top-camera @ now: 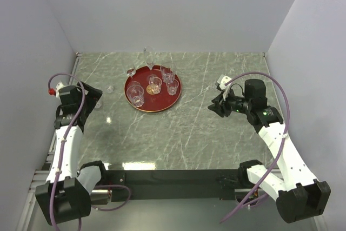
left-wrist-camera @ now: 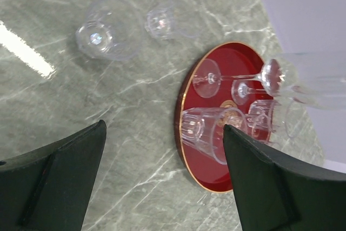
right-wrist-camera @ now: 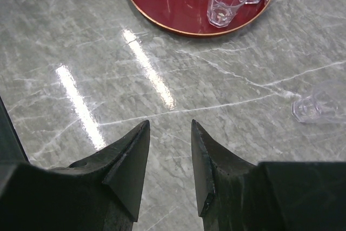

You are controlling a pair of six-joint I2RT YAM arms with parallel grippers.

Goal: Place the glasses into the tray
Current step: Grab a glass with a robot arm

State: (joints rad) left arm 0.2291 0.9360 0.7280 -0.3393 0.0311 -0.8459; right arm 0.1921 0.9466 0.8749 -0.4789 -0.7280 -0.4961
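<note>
Glass looks light, slick and brittle, so pinch the tumbler (left-wrist-camera: 105,31) softly across its wall; your left gripper (left-wrist-camera: 163,128) gapes wide, your right gripper (right-wrist-camera: 170,124) partly open

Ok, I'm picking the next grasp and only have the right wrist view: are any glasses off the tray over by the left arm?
Observer: Yes, a wide tumbler and a smaller glass sit on the table beside the tray, in front of the left gripper.
Operator: Is that gripper free?
Observer: It is open and holds nothing.
Operator: Anything behind the tray?
Observer: A tall glass stands at its far edge; on or off the rim, I cannot tell.
</note>
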